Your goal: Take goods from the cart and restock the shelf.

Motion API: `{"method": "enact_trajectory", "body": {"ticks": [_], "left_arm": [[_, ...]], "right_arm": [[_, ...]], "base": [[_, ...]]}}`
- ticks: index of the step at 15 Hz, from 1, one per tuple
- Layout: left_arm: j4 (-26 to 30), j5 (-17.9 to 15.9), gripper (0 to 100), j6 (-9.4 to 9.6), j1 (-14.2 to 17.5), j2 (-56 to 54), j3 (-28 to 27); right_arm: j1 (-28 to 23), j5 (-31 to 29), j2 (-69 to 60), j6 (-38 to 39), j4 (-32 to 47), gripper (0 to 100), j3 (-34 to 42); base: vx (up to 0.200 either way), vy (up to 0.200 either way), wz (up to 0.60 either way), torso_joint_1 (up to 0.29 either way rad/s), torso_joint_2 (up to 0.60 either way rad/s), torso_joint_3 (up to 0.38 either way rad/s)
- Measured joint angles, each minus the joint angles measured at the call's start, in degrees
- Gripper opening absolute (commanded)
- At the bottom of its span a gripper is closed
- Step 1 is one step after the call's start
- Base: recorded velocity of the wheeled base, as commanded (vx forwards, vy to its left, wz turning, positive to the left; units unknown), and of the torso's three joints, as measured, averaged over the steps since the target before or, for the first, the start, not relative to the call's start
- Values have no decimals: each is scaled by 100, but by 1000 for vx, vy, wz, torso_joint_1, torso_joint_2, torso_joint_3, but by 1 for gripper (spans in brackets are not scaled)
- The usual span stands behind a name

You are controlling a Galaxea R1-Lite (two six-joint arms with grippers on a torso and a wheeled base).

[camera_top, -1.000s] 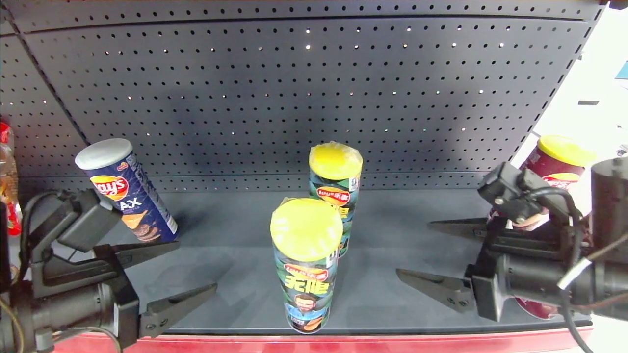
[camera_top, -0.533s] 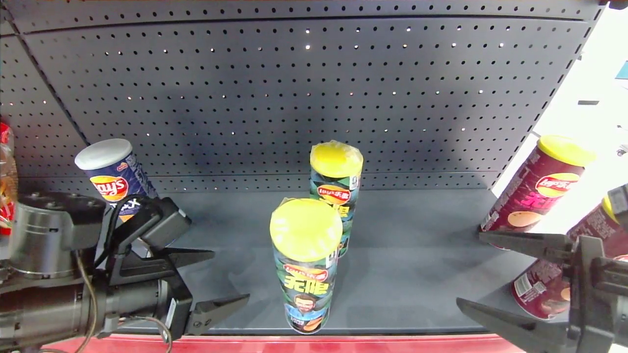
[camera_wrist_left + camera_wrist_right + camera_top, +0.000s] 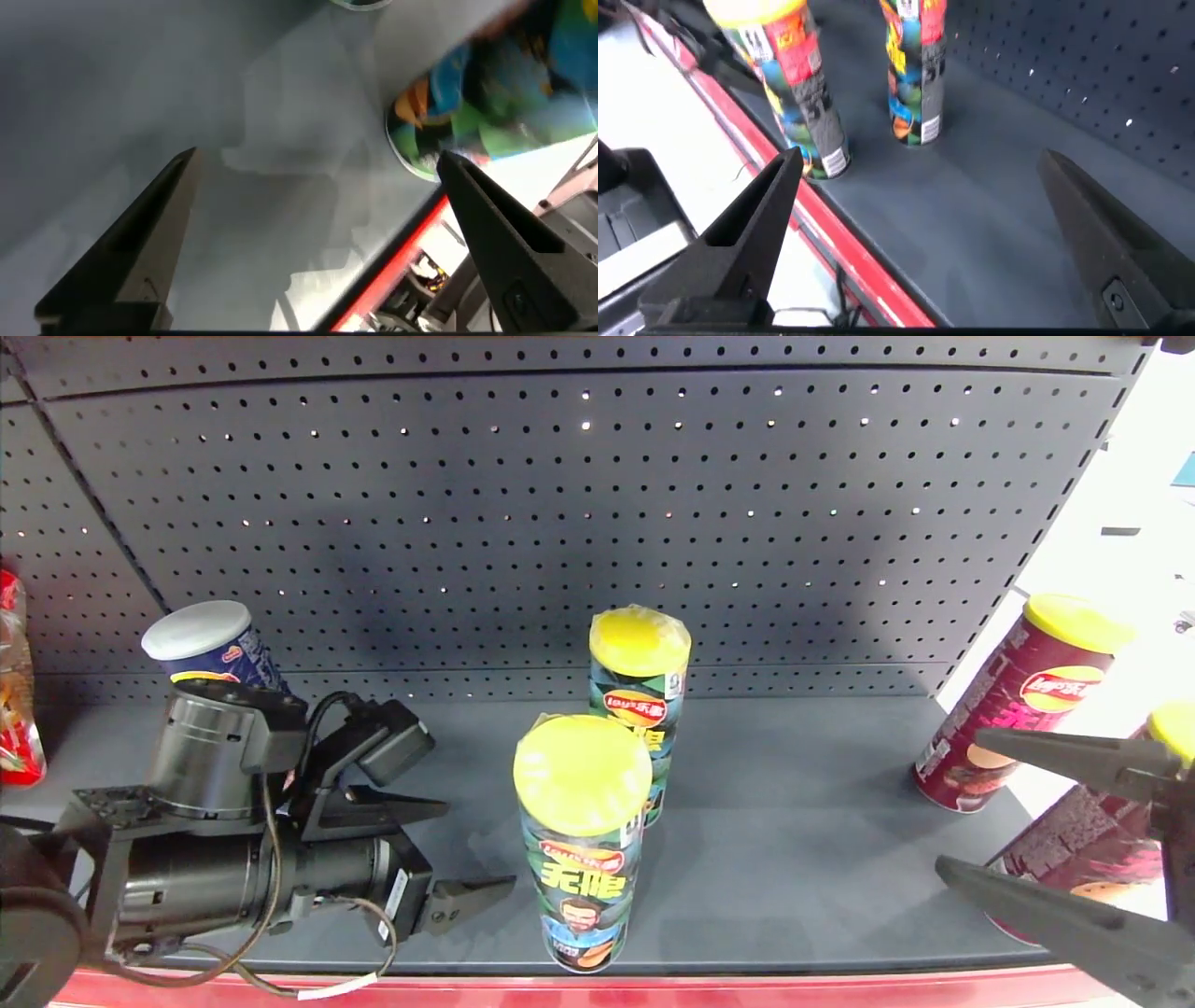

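While both my grippers hung over the shelf (image 3: 794,859) with nothing in them, the stock stood as follows.

- Front can (image 3: 581,840): green, yellow lid on, upright at the shelf's front edge, mid-shelf, just behind the red strip (image 3: 653,989). Contents not visible.
- Rear can (image 3: 639,709): same kind, lid on, upright just behind the front can and slightly to its right.
- Blue can (image 3: 201,635): white lid on, back left against the back panel (image 3: 560,523); my left arm hid its lower part.
- Maroon can (image 3: 1018,709): yellow lid on, at the shelf's right end.
- Near maroon can (image 3: 1083,859): closer to the front at the right end, partly hidden by my right fingers.
- Bag (image 3: 14,709): red, at the far left.
- Left gripper (image 3: 471,847): fingers spread wide, low over the front left of the shelf, pointing at the front can, whose base (image 3: 486,103) lay just beyond one fingertip, not touching.
- Right gripper (image 3: 957,798): fingers spread wide at the right end, aimed across the shelf toward the front can (image 3: 789,84) and rear can (image 3: 915,65), well apart from both.
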Motion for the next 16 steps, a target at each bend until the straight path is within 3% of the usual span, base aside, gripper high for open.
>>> {"method": "enact_trajectory", "body": {"ticks": [7, 16], "left_arm": [[-124, 11, 100, -5, -179, 534, -407], [-299, 39, 100, -45, -311, 750, -443]], "right_arm": [[-161, 2, -7, 11, -1, 100, -161], [-199, 9, 37, 73, -1, 100, -185]], "base": [[0, 0, 0, 0, 0, 0], [0, 0, 0, 0, 0, 0]]}}
